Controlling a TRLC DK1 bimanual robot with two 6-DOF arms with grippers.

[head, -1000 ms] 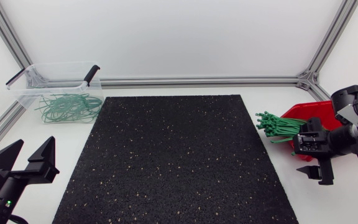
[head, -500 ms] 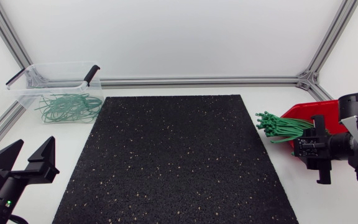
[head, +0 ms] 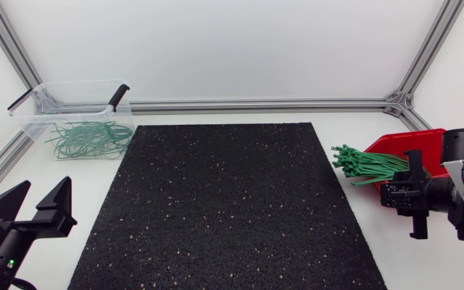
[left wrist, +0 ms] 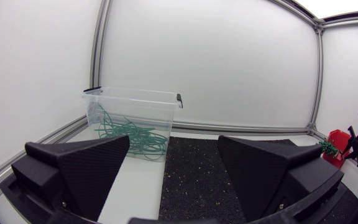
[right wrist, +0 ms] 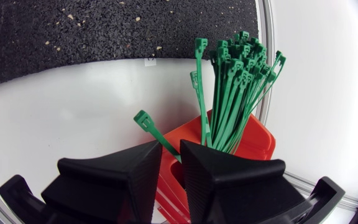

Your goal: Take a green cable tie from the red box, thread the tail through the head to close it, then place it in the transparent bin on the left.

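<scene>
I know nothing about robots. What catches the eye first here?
The bundle of green plastic cable ties fanning out of the red plastic box on the right, with the right arm's matte black gripper close by. Then the black speckled mat in the middle and the transparent plastic bin far left.

Red box [right wrist: 257,146] — partly behind right gripper [right wrist: 171,155]

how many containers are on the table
2. The transparent bin sits at the far left of the table, with looped green ties inside; the red box is at the right edge, a bundle of straight ties sticking out. None seems hidden.
</scene>
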